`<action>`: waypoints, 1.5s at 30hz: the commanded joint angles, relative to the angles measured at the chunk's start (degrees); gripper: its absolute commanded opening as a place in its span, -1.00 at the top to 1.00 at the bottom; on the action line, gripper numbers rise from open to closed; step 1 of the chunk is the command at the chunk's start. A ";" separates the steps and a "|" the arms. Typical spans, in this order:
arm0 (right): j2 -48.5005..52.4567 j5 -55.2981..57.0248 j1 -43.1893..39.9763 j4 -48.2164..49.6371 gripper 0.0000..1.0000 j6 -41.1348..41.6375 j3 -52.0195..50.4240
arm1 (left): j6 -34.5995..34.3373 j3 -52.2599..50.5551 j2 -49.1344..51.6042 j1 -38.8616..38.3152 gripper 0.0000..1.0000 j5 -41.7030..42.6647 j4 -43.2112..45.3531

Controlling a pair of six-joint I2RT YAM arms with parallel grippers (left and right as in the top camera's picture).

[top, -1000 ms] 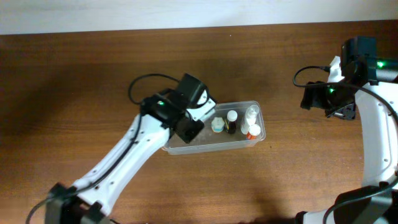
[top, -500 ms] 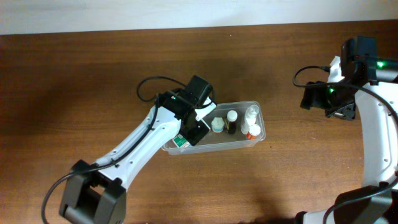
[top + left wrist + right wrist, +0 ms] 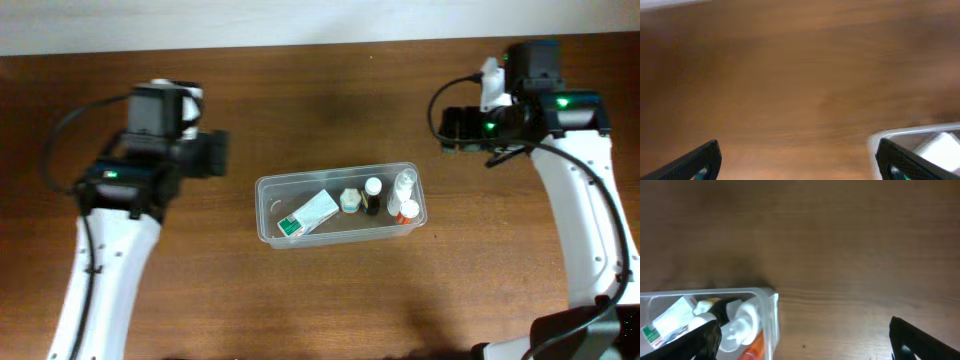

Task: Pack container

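The left gripper [image 3: 800,161] stands released: its two dark fingers [image 3: 699,161] sit wide apart at the lower corners of the left wrist view, with bare brown wooden table [image 3: 790,75] between them. The right gripper [image 3: 807,339] is likewise spread and empty.

The clear plastic rectangular container [image 3: 262,212] lies mid-table, between the two arms and touched by neither. The left wrist view catches only one blurred corner of it [image 3: 905,133] just inside the right-hand finger. The right wrist view shows its near end [image 3: 767,297] by the left-hand finger, with small bottles inside. Only the overhead view shows it all: a white-and-green packet [image 3: 308,214] lying flat in the left half, and a dark white-capped bottle [image 3: 372,195] and an orange bottle [image 3: 406,211] among those in the right half.

Half a second ago the left gripper [image 3: 214,155] was down inside the container's left end — now it is well off to the left, and the packet lies uncovered. The right gripper [image 3: 456,131] has shifted up and towards the centre.
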 commanded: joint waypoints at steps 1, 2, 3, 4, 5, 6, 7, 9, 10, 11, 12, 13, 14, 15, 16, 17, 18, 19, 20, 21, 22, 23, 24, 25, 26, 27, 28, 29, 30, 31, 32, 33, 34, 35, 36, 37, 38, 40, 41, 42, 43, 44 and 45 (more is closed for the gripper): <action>-1.16 0.20 0.31 -1.42 -0.97 0.07 -0.17 | -1.40 0.20 0.15 5.53 -0.99 5.97 -3.50; -1.70 0.24 0.24 -2.60 -0.97 0.28 -0.20 | -1.18 -0.11 -0.44 6.67 -0.99 8.98 -3.80; -2.32 0.50 0.20 -3.89 -0.97 0.26 -0.20 | -0.48 -0.70 -1.46 7.41 -0.99 11.32 -3.78; -3.26 1.09 0.22 -5.03 -0.97 0.31 -0.24 | -0.09 -1.53 -2.82 7.56 -0.99 11.72 -3.52; -4.48 1.70 0.28 -5.70 -0.97 0.33 -0.48 | 0.31 -2.60 -4.63 7.56 -0.99 11.32 -3.21; -5.79 1.99 0.28 -5.86 -0.97 0.57 -0.96 | 1.01 -4.02 -7.17 7.56 -0.99 11.30 -2.71; -7.78 1.97 0.28 -5.62 -0.97 0.70 -1.92 | 1.46 -5.51 -9.75 7.56 -0.99 11.37 -2.38; -13.25 2.05 0.28 -3.82 -0.97 1.05 -5.35 | 1.60 -9.46 -16.44 7.54 -0.99 11.39 -1.29; -16.59 2.34 0.28 -2.38 -0.97 1.79 -7.80 | 1.60 -11.58 -20.02 7.54 -0.99 11.58 -0.66; -20.44 2.84 0.31 -0.79 -0.97 2.54 -10.71 | 1.60 -14.14 -24.33 7.54 -0.99 11.58 -0.17; -24.46 3.23 0.31 0.96 -0.98 2.75 -13.99 | 1.60 -16.35 -28.20 7.56 -0.99 11.54 0.04; -28.92 3.80 0.28 2.86 -0.97 3.17 -17.66 | 1.60 -18.64 -32.22 7.56 -0.99 11.52 0.28; -33.51 4.33 0.28 4.81 -0.97 3.54 -21.53 | 1.44 -20.92 -36.24 7.56 -0.99 11.56 0.46; -38.23 4.31 0.28 6.34 -0.97 3.52 -25.42 | 1.38 -23.32 -40.52 7.56 -0.99 11.56 0.63; -42.51 4.28 0.28 7.32 -0.97 3.52 -28.98 | 1.38 -25.16 -44.09 7.56 -0.99 11.56 0.81; -46.58 4.33 0.26 7.93 -0.97 3.50 -32.06 | 1.36 -26.56 -47.08 7.54 -0.99 11.72 1.33; -50.31 4.52 0.26 8.68 -0.97 3.52 -34.71 | 1.38 -27.82 -50.18 7.56 -0.99 12.37 2.19; -53.75 4.33 0.28 8.96 -0.97 3.56 -36.96 | 1.40 -28.33 -52.43 7.56 -0.99 12.44 1.90; -56.85 3.34 0.28 8.96 -0.97 3.78 -38.82 | 1.40 -28.44 -54.51 7.56 -0.99 12.44 0.90; -59.69 2.73 0.28 8.63 -0.97 3.72 -40.30 | 1.40 -28.44 -56.19 7.56 -0.99 12.44 -0.11; -62.16 2.78 0.26 7.91 -0.97 3.72 -41.42 | 1.40 -28.44 -57.94 7.56 -0.99 12.44 -1.16; -64.39 2.78 0.28 6.93 -0.97 3.72 -42.29 | 1.40 -28.44 -59.21 7.56 -0.99 12.44 -2.01; -66.29 2.78 0.28 5.73 -0.97 3.72 -42.88 | 1.40 -28.44 -60.37 7.56 -0.99 12.44 -2.93; -67.82 2.78 0.28 4.09 -0.97 3.72 -43.06 | 1.40 -28.44 -61.11 7.56 -0.99 12.44 -3.76; -69.00 2.75 0.26 2.25 -0.97 3.72 -43.06 | 1.40 -28.44 -61.66 7.56 -0.99 12.44 -4.83; -70.01 2.78 0.28 0.70 -0.97 3.72 -43.04 | 1.40 -28.44 -61.86 7.56 -0.99 12.44 -5.73; -70.69 2.75 0.28 -0.72 -0.97 3.72 -43.04 | 1.40 -28.44 -61.86 7.56 -0.99 12.44 -6.64; -71.10 2.78 0.28 -1.95 -0.97 3.72 -43.04 | 1.40 -28.44 -61.86 7.56 -0.99 12.44 -7.89; -71.25 2.75 0.28 -3.10 -0.97 3.72 -43.04 | 1.40 -28.44 -61.86 7.56 -0.99 12.44 -9.01; -71.23 2.78 0.28 -3.72 -0.97 3.74 -43.06 | 1.40 -28.44 -61.86 7.56 -0.99 12.44 -10.16; -71.17 2.78 0.28 -3.69 -0.97 3.72 -43.06 | 1.40 -28.44 -61.86 7.56 -0.99 12.44 -11.41; -71.14 2.75 0.26 -3.69 -0.97 3.72 -43.04 | 1.40 -28.44 -61.86 7.56 -0.99 12.44 -12.98; -71.14 2.78 0.28 -3.69 -0.97 3.72 -43.04 | 1.40 -28.44 -61.86 7.56 -0.99 12.44 -14.40; -71.12 2.78 0.28 -3.69 -0.97 3.72 -43.04 | 1.40 -28.44 -61.86 7.56 -0.99 12.44 -14.62; -71.12 3.02 0.26 -3.69 -0.97 3.65 -43.04 | 1.40 -28.44 -61.83 7.56 -0.99 12.44 -14.62; -71.12 3.80 0.28 -3.67 -0.97 3.50 -43.04 | 1.40 -28.44 -61.83 7.56 -0.99 12.44 -14.62; -71.12 3.85 0.26 -3.21 -0.97 3.50 -43.06 | 1.40 -28.44 -61.83 7.56 -0.99 12.44 -14.64; -71.91 3.82 0.26 -0.81 -0.97 3.50 -43.56 | 1.40 -28.44 -61.83 7.56 -0.99 12.44 -14.62; -72.54 3.89 0.26 1.11 -0.97 3.23 -44.26 | 1.40 -28.44 -61.83 7.56 -0.99 12.44 -14.62; -73.50 3.82 0.26 3.69 -0.97 1.97 -45.40 | 1.40 -28.44 -61.83 7.56 -0.99 12.44 -14.62; -74.71 3.78 0.26 7.06 -0.97 0.68 -47.19 | 1.40 -28.44 -61.83 7.56 -0.99 12.44 -14.62; -76.11 3.61 0.26 10.60 -0.97 -0.48 -49.44 | 1.40 -28.44 -61.83 7.56 -0.99 12.44 -14.62; -77.83 3.32 0.26 14.40 -0.97 -1.60 -52.19 | 1.40 -28.44 -61.83 7.56 -0.99 12.44 -14.62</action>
